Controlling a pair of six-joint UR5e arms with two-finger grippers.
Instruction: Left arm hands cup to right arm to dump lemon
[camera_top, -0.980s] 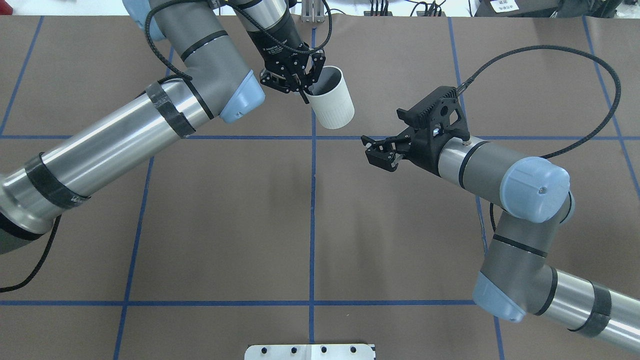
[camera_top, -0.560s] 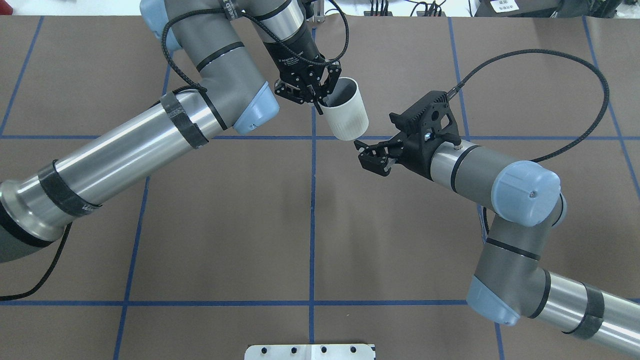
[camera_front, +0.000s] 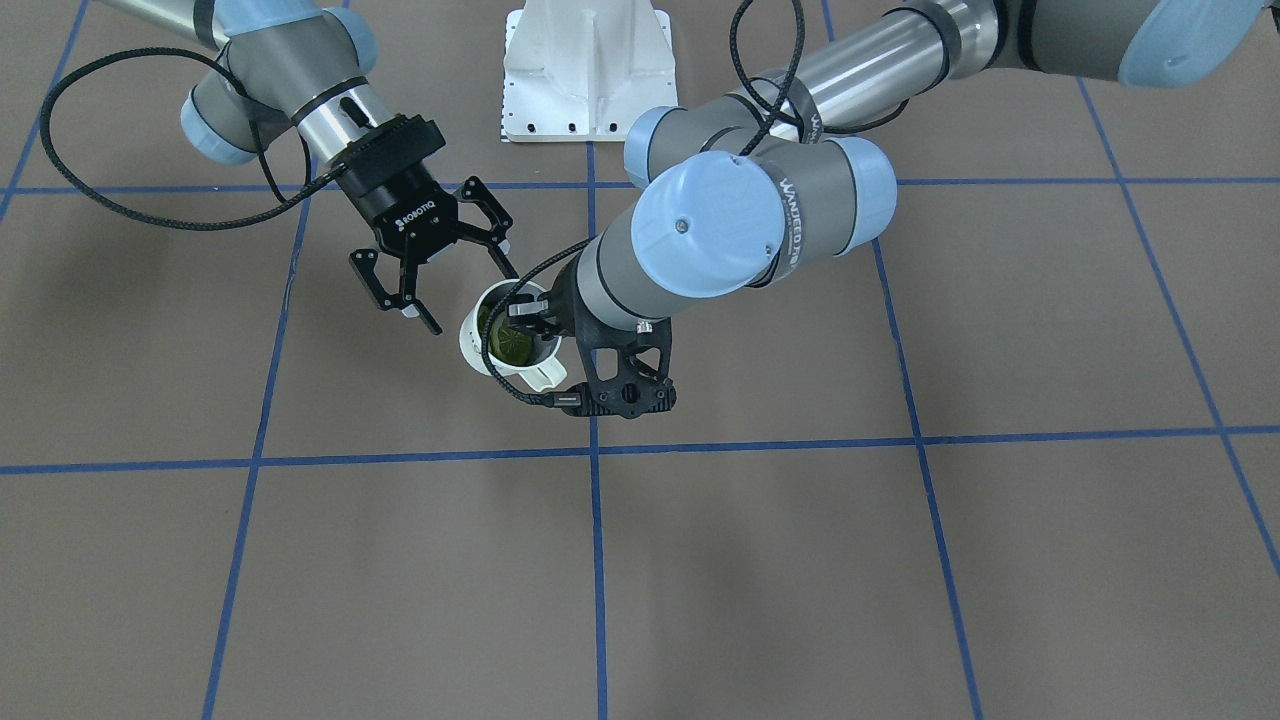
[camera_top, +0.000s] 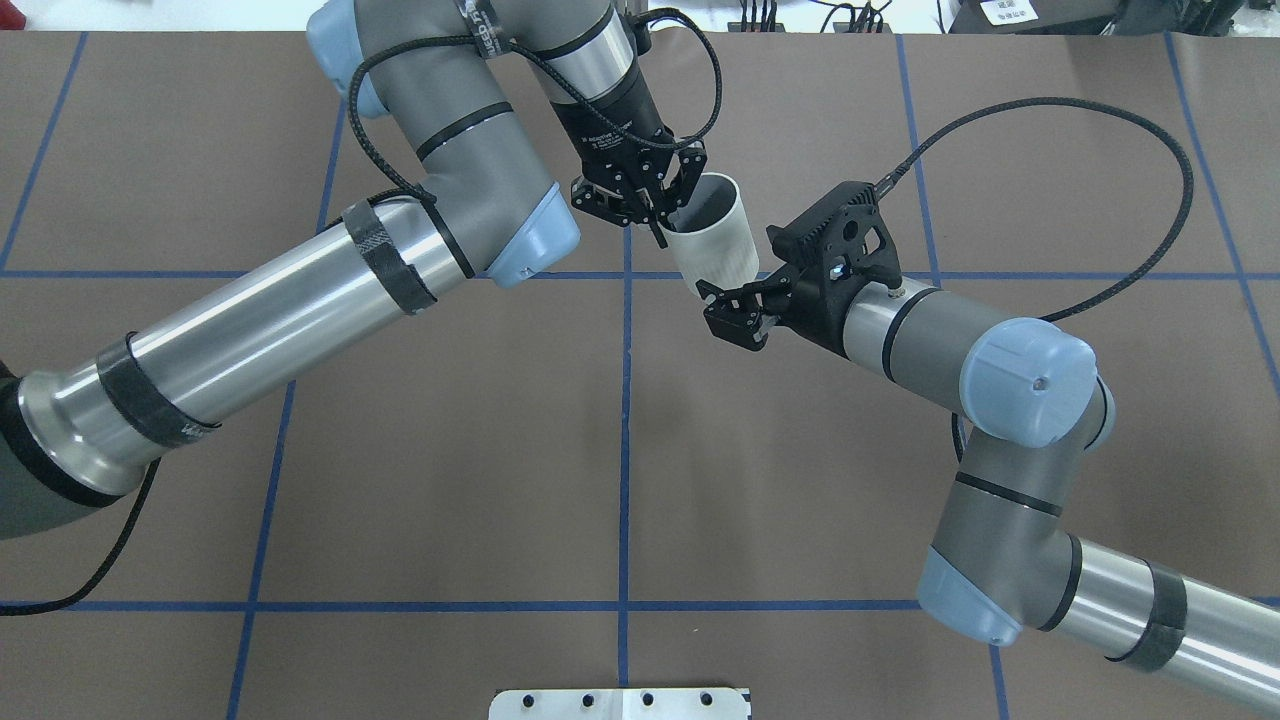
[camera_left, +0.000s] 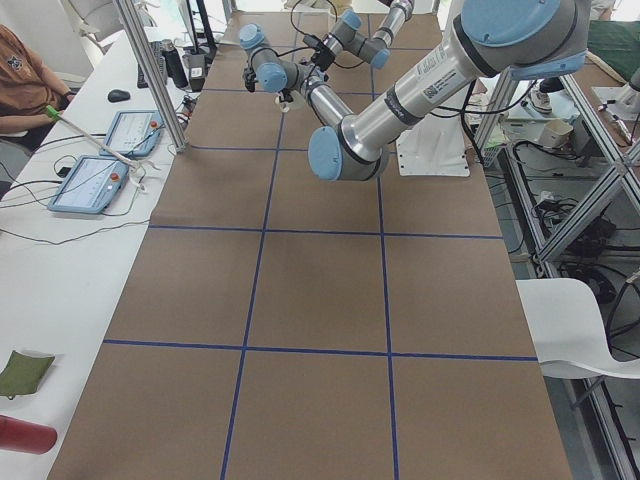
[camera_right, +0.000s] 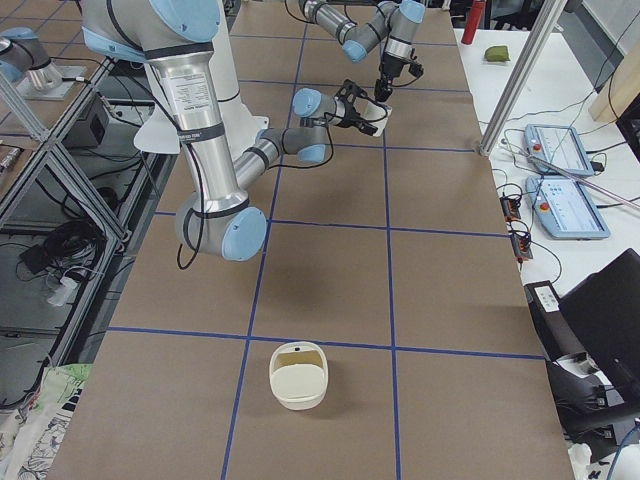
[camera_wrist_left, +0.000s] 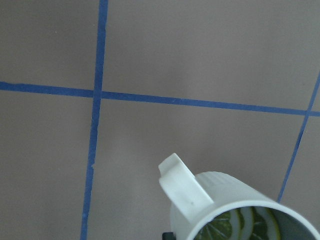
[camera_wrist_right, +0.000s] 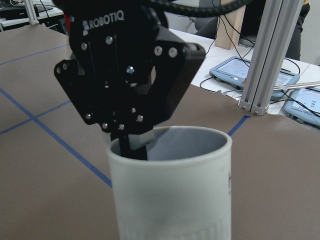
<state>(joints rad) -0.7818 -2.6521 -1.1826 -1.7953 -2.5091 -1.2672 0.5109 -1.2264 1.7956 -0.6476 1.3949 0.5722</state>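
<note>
My left gripper (camera_top: 662, 226) is shut on the rim of the off-white cup (camera_top: 715, 240), one finger inside, and holds it tilted above the table's middle. The right wrist view shows that grip (camera_wrist_right: 135, 145) on the cup (camera_wrist_right: 172, 200). The yellow-green lemon (camera_front: 512, 340) lies inside the cup (camera_front: 470, 348); it also shows in the left wrist view (camera_wrist_left: 242, 225). The handle (camera_front: 540, 376) points away from the robot. My right gripper (camera_top: 715, 308) is open, right beside the cup's lower side; in the front view (camera_front: 468, 298) its spread fingers face the cup wall.
The white base plate (camera_top: 620, 703) sits at the table's near edge. A cream basket (camera_right: 298, 375) stands on the table toward the robot's right end. The right arm's cable (camera_top: 1180, 190) loops wide. Tablets (camera_right: 560, 150) and a post (camera_right: 520, 80) line the far edge.
The left arm has carried the cup rightward and nearer the robot. The right gripper, still open, has moved left and slightly back to meet it, closing the gap to the cup's lower side.
</note>
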